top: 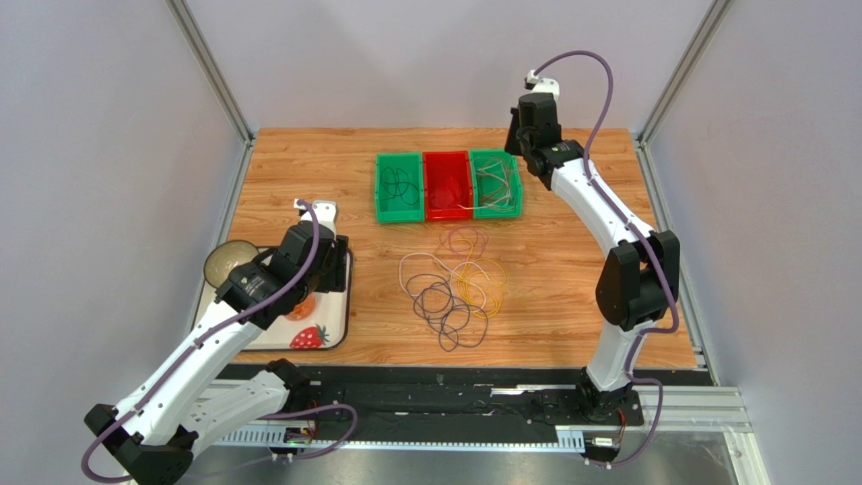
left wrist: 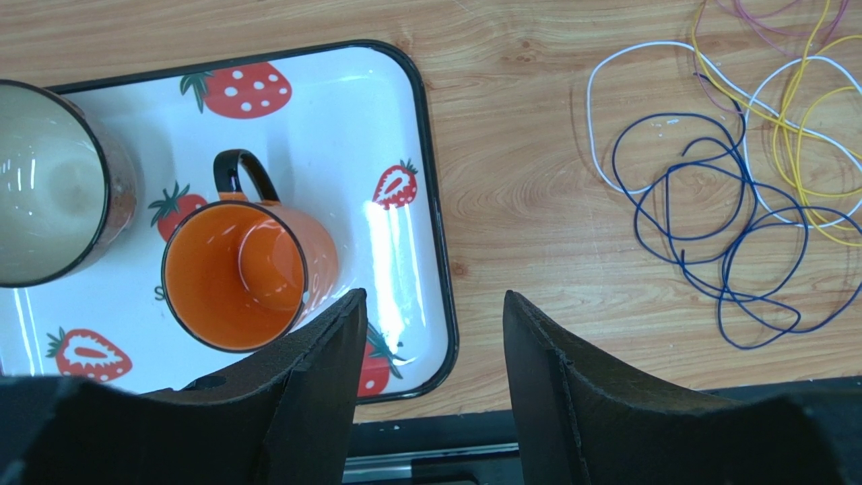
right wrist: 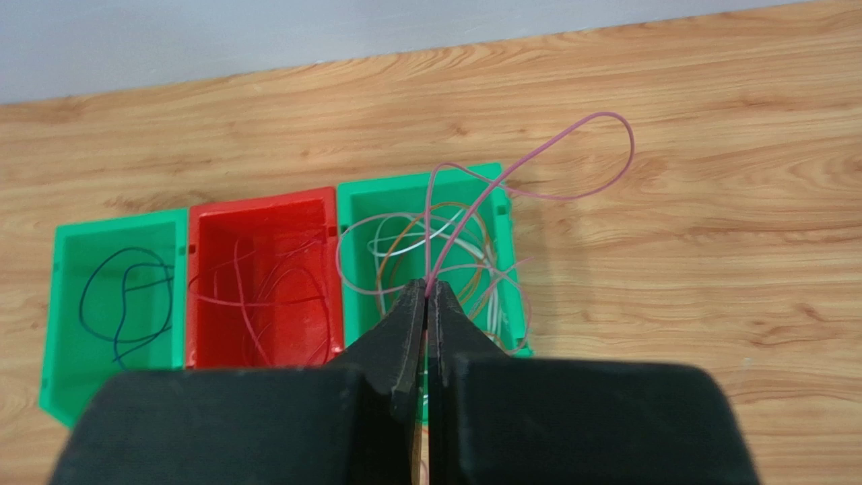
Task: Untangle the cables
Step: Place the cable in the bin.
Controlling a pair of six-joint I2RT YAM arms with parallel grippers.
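Note:
A tangle of thin cables [top: 452, 288], dark purple, yellow, white and pinkish, lies on the wooden table in front of the bins. It also shows in the left wrist view [left wrist: 728, 212], at the right. My left gripper [left wrist: 435, 303] is open and empty, over the near right corner of a strawberry tray [left wrist: 430, 182], left of the tangle. My right gripper [right wrist: 427, 290] is shut on a thin pink cable [right wrist: 572, 192], held above the right green bin [right wrist: 511, 253]. The cable loops out over the bin's far right corner.
Three bins stand in a row: a left green bin [top: 400, 189] with a dark cable, a red bin [top: 447, 187] with pink cables, and the right green bin [top: 497, 184] with white and orange cables. The tray holds an orange mug [left wrist: 238, 273] and a dark-rimmed pale cup [left wrist: 51, 192].

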